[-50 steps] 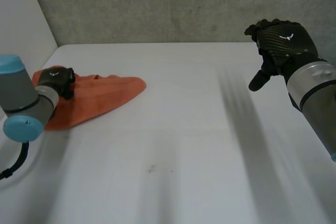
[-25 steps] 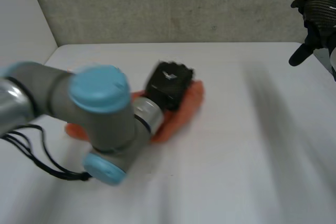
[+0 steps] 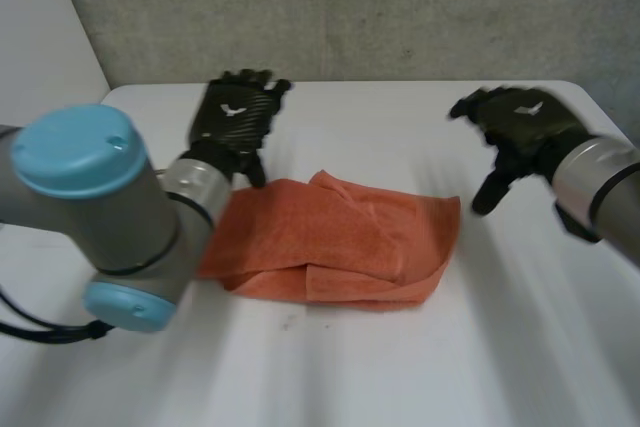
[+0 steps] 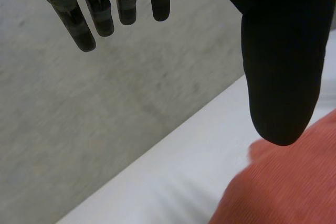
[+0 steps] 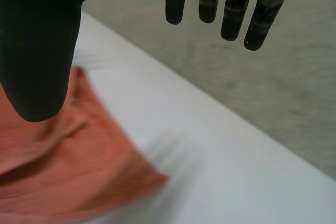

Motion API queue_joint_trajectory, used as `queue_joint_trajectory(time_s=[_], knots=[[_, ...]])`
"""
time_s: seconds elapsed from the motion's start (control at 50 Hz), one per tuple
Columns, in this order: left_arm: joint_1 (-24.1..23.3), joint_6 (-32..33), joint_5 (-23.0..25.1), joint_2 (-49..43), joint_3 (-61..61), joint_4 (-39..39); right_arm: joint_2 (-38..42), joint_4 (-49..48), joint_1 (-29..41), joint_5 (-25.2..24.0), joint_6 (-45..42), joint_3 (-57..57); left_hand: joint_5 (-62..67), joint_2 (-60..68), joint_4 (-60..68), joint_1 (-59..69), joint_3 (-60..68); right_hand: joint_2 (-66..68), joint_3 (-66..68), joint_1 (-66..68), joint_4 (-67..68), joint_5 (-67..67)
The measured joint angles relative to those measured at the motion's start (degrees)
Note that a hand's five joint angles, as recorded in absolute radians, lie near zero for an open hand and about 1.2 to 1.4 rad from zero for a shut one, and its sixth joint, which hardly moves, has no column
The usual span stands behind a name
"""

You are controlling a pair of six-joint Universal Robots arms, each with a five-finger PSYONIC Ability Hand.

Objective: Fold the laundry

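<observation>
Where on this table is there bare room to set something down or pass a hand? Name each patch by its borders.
Free: the table strip between the orange cloth and the near edge; the far strip between left hand and right hand. Crowded: beside the left arm, which overlaps the cloth.

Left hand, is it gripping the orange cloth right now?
No, the left hand has straight fingers holding nothing, and the cloth lies loose beside its thumb.

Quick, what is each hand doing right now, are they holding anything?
Left hand: open, holding nothing, beside the orange cloth.
Right hand: open, holding nothing.
</observation>
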Motion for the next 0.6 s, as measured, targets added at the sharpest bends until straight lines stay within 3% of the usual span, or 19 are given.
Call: queue_joint_trajectory(time_s=[0.1, 0.22, 0.38, 0.46, 0.6], knots=[[5.40, 0.05, 0.22, 1.75, -4.15, -3.31, 3.14, -0.21, 5.44, -1.19, 2.64, 2.50, 0.00, 0.88, 0.56, 0.49, 0.76, 0.00, 0.00, 0.00, 0.00, 0.00], [7.58, -0.04, 0.76, 1.75, -6.55, -7.66, 6.99, -1.19, 9.45, -0.80, 5.46, 4.23, 0.00, 1.07, 0.82, 0.54, 0.92, 0.00, 0.00, 0.00, 0.00, 0.00], [5.92, -0.74, 3.56, 1.40, -7.83, -9.89, 8.79, -4.36, 11.21, -0.13, 5.90, 8.32, 0.26, 2.23, 1.97, 1.95, 2.16, 5.30, 5.75, 4.44, 4.76, 4.34], [3.61, -1.43, 4.99, 0.71, -7.79, -9.78, 8.19, -9.24, 11.94, -0.10, 4.61, 13.62, 2.54, 4.61, 4.16, 4.26, 4.27, 11.61, 12.35, 9.84, 11.16, 9.64], [2.04, -1.41, 5.38, -2.19, -6.69, -9.34, 7.72, -16.34, 15.12, 0.38, 0.84, 20.20, 8.69, 10.44, 10.30, 10.35, 10.37, 11.80, 12.64, 10.11, 11.54, 10.13]])
